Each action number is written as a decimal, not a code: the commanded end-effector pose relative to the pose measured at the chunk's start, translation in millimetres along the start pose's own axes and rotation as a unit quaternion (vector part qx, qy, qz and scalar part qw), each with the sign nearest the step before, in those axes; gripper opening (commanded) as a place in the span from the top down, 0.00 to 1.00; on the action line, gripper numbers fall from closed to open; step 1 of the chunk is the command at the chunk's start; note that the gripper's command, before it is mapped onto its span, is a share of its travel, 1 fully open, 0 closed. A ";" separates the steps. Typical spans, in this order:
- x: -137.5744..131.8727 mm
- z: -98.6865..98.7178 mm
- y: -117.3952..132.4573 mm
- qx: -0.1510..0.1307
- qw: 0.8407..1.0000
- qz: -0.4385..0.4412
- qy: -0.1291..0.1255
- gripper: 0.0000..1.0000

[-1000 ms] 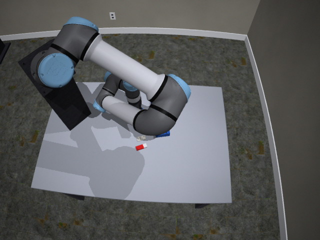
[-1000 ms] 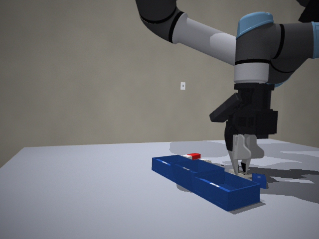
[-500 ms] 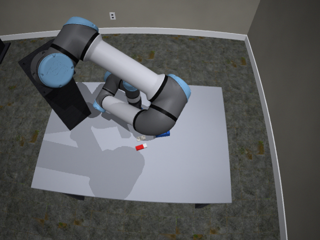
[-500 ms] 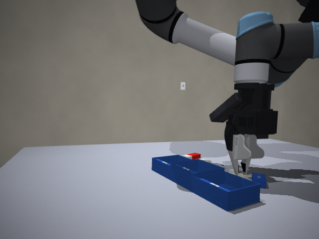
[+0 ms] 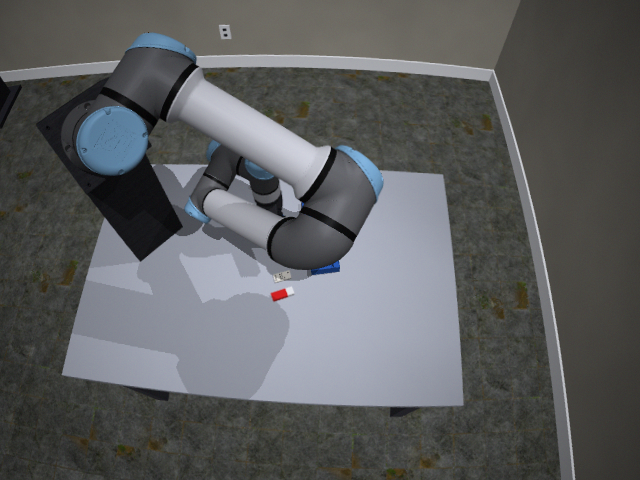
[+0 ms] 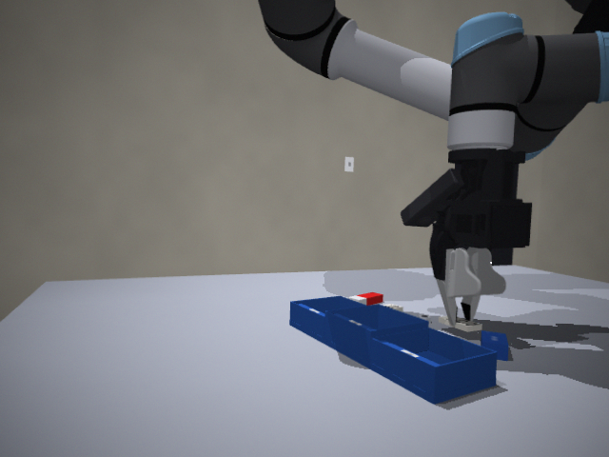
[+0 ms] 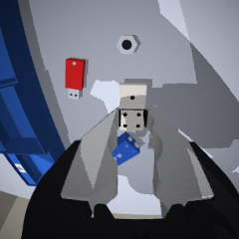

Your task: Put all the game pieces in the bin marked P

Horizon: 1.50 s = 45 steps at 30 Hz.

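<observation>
your tool (image 7: 132, 130) is clamped on the domino (image 7: 132, 109), an off-white block with black pips and four dots on the near half. it sits on the table (image 6: 147, 344), just behind the blue bin row (image 6: 393, 344), tips down at table level.

the wrist view gives you what the others don't: the pip face, a small blue block (image 7: 125, 148) lying under the tool between the fingers, a hex nut (image 7: 126, 44) further out, and a red usb stick (image 7: 75, 77) with a metal plug to the left.

the top view hides the tool under the arm (image 5: 248, 129); only the red stick (image 5: 282, 293), a pale piece (image 5: 281, 276) and a blue corner (image 5: 326, 268) show.

the exterior view shows three open compartments in a row, upright. white label strips on the bins, too small to read; can't tell which is p.
</observation>
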<state>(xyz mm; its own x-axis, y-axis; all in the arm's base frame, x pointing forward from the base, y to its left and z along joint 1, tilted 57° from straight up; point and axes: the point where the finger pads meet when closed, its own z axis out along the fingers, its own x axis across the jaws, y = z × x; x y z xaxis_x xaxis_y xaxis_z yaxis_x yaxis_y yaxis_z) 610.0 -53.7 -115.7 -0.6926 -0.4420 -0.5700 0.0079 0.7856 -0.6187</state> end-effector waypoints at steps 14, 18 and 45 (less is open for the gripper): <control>-1.6 -50.1 -0.1 0.000 1.000 0.000 -0.002 1.00; -1.6 -50.1 -0.1 0.000 1.000 0.000 -0.002 1.00; -66.7 -49.9 46.4 0.001 0.999 -0.046 -0.004 1.00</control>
<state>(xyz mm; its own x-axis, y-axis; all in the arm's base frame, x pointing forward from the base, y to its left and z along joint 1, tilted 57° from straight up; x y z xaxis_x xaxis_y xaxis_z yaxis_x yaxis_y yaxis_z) 600.5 7.6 -82.3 -0.6783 -0.5181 -0.5210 -0.0553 0.7431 -0.6669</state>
